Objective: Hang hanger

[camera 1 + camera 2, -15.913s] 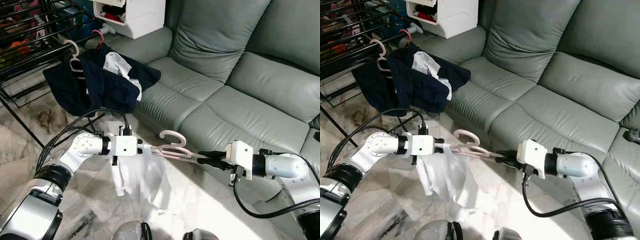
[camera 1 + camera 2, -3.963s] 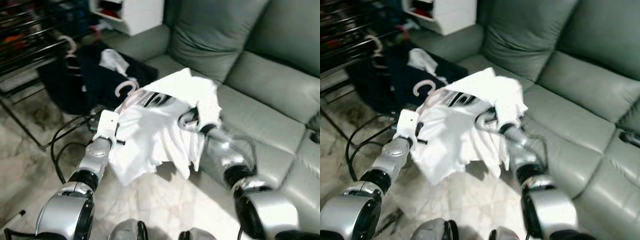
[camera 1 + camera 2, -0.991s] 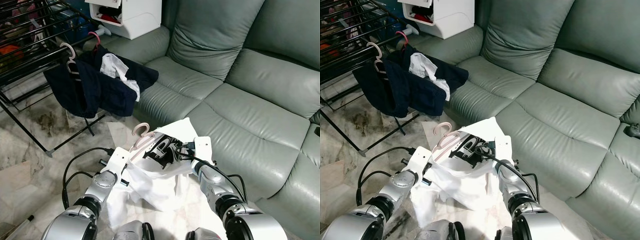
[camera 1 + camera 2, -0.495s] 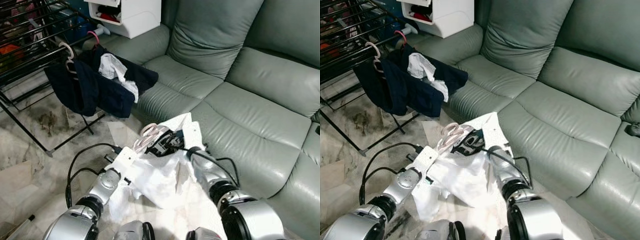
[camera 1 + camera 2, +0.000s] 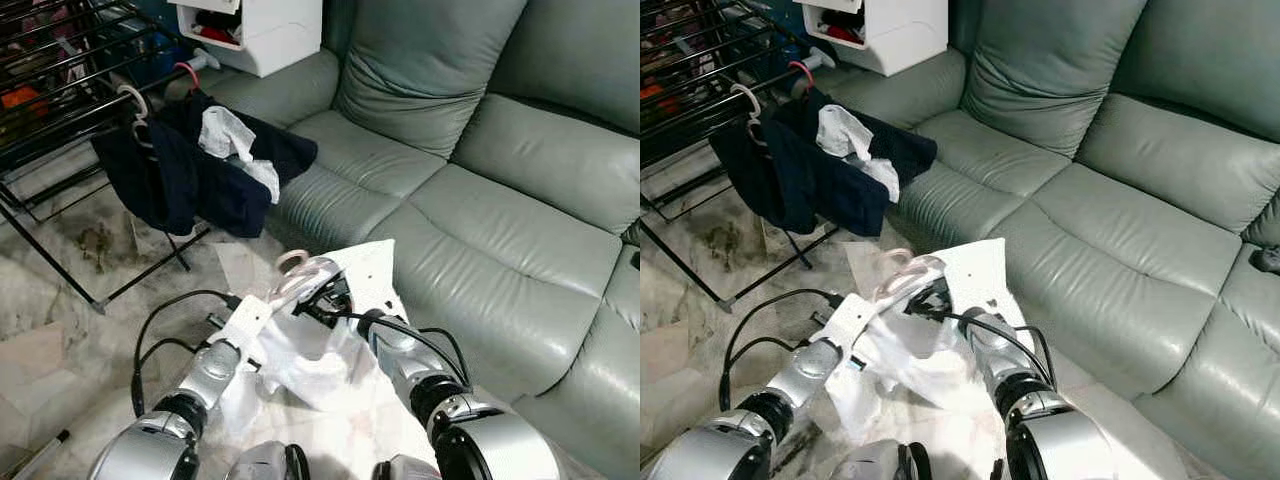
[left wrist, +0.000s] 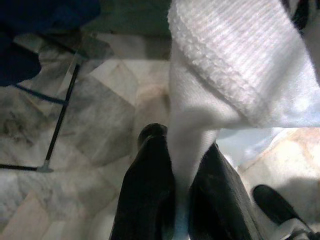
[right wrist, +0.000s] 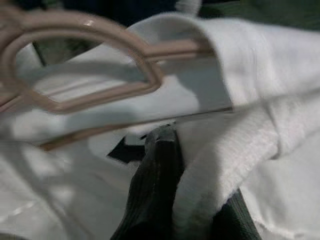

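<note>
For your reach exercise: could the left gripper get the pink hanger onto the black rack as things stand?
Probably not: the left gripper is shut on the white shirt, and the rack stands well beyond.

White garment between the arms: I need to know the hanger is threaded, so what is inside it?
The pale pink hanger pokes out of the white garment at the collar, hook and upper loops showing. Its shoulders are covered by fabric, so their seating cannot be seen.
</note>
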